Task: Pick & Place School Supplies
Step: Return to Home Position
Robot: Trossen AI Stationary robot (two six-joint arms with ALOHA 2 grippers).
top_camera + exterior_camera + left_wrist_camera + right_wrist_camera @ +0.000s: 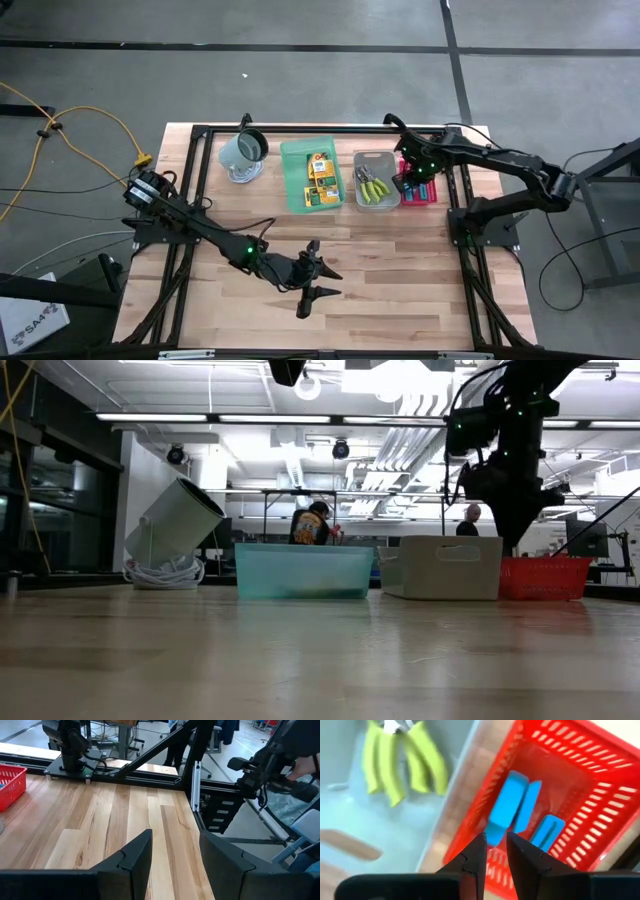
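Observation:
Three cyan-blue pieces (pixel 512 807) lie on the floor of the red tray (pixel 600 785) at the far right. My right gripper (pixel 495 847) hangs above them, pointing down; its fingers stand a narrow gap apart with nothing between them. Beside the red tray, two yellow-green-handled tools (pixel 372 184) lie in the grey tray (pixel 376 160). Yellow-orange boxes (pixel 321 175) lie in the green tray (pixel 295 190). My left gripper (pixel 318 278) waits open over bare wood near the table's front middle, close to level and pointing toward the right edge.
A grey-green mug (pixel 175 525) leans tilted on a white coil (pixel 165 572) at the far left. A black frame (pixel 330 130) runs along the far edge and down both sides. Bare wood (pixel 400 260) lies in front of the trays. People (pixel 312 525) stand beyond the table.

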